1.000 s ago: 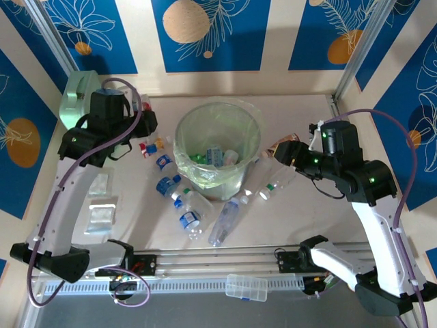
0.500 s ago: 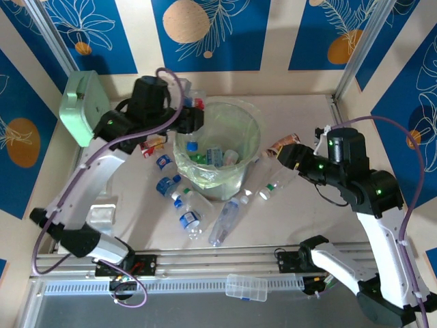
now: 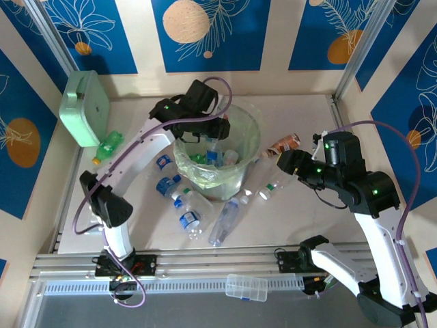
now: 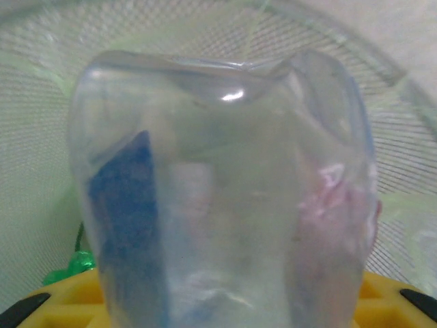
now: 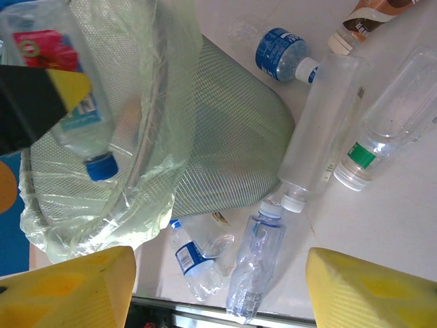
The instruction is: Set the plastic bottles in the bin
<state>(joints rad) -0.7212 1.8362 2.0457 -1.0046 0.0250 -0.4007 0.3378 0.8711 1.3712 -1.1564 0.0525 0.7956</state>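
- The left gripper (image 3: 213,137) is clenched on a clear plastic bottle with a blue cap and red-and-blue label (image 4: 218,198), holding it above the mouth of the wide round translucent bin lined with a clear bag (image 3: 249,116).
- Key relation: the bottle hangs inside the rim line, near the bin's centre and a little toward 11 o'clock. Its long axis is steep and the cap points down into the bin. By my judgement, letting go is all the next move needs.
- The bin already holds a few bottles, one with a blue label (image 3: 213,157), lying loose at the bottom.
- The right gripper (image 3: 285,161) has its fingers spread wide and carries nothing. It hovers at the bin's 3 o'clock side.
- Just below it lie 2 clear bottles (image 5: 314,143) side by side, with their long axes running roughly 1 to 7 o'clock in the top view and their caps toward 7. This arm is the nearer one for them.
- About 4 more bottles (image 3: 188,212) lie on the table between the bin's 6 and 9 o'clock. A green bottle (image 3: 108,147) lies well apart at 9 o'clock.
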